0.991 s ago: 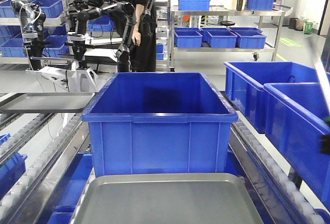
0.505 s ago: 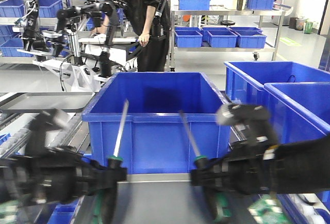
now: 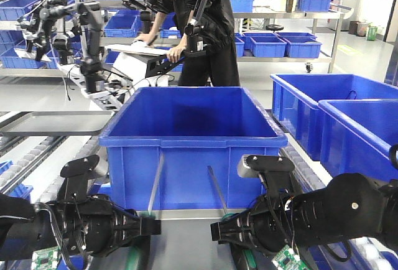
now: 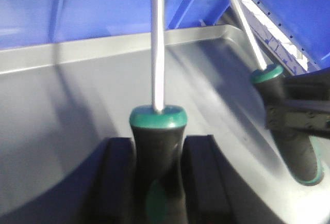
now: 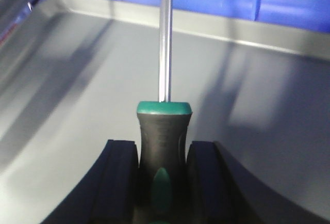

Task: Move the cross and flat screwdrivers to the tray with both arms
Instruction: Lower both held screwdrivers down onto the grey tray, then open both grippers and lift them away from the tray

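At the near edge of the front view, the left gripper point(image 3: 146, 228) and the right gripper point(image 3: 217, 231) are seen low over the grey tray point(image 3: 180, 245), side by side and apart. In the left wrist view, the black fingers point(image 4: 117, 182) are around the handle of the left screwdriver point(image 4: 157, 131), whose green collar sits just above them and whose steel shaft rises straight up out of the picture. In the right wrist view, the right screwdriver point(image 5: 164, 136) sits the same way between two black fingers point(image 5: 121, 180), shaft pointing away over the tray floor point(image 5: 77, 79). Both handles are being released onto the tray (whether either touches the metal cannot be told). The right screwdriver is also caught in the left wrist view point(image 4: 289, 121), leaning, with the right gripper's black body against its handle.

Just beyond the tray, a deep blue bin point(image 3: 193, 145) is found, and both shafts are seen slanting up across its front wall. Further blue bins point(image 3: 336, 121) stand to the right. A second grey tray point(image 3: 56, 122) lies at the left, and a person point(image 3: 205, 40) leans over another robot rig point(image 3: 87, 52) at the back.
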